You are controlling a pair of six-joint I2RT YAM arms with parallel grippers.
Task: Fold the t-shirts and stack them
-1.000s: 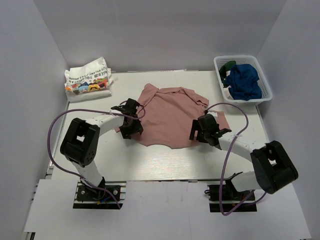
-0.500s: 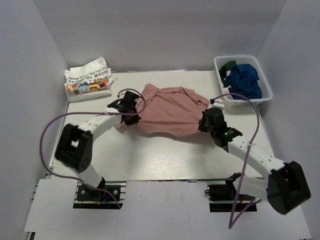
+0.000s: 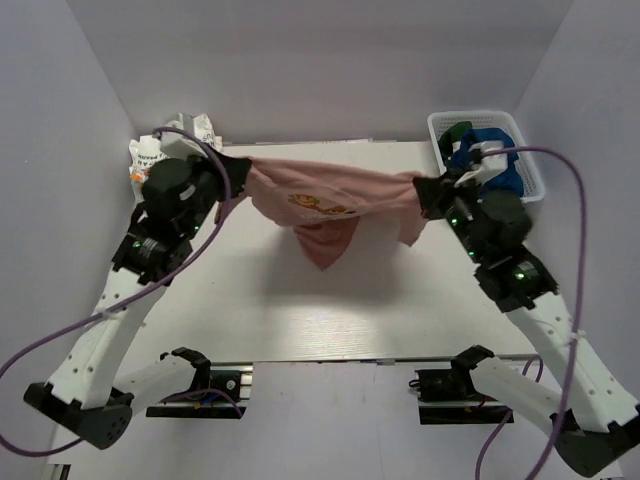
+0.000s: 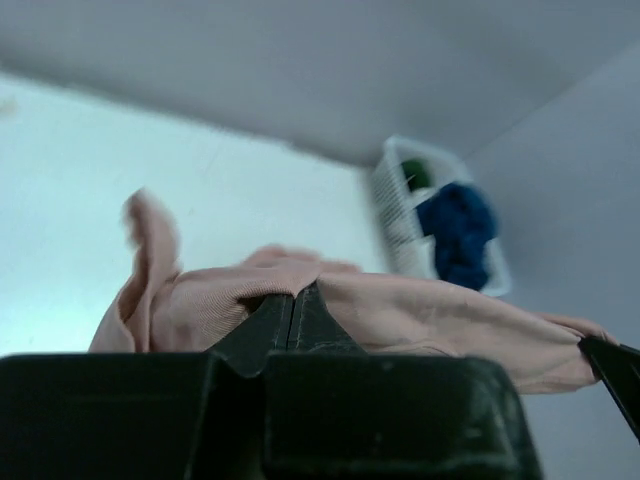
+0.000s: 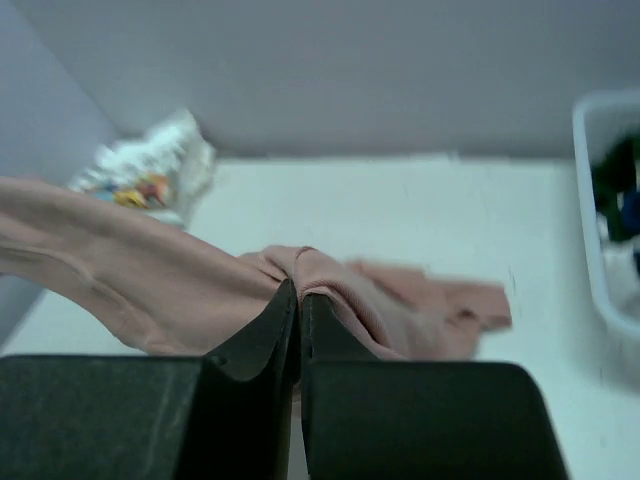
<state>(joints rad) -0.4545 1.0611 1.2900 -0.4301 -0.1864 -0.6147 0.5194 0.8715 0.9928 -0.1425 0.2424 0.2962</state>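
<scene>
Top external view: dusty pink t-shirt (image 3: 330,192) stretched in air above the counter (image 3: 300,300), middle sagging; one end clenched in left fingers (image 4: 265,325), other end clenched in right fingers (image 5: 265,335).

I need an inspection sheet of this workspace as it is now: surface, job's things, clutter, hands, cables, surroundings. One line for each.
Surface: white table, with the shadow of the lifted shirt on it.
Job's things: pink t-shirt stretched in the air, print showing, middle sagging; white t-shirt with colourful print at the far left corner; navy t-shirt and green t-shirt in the basket.
Clutter: white mesh basket at the far right corner.
Hands: left hand shut on the pink t-shirt; right hand shut on its other end.
Cables: purple cables loop beside each arm.
Surroundings: grey walls on three sides.
</scene>
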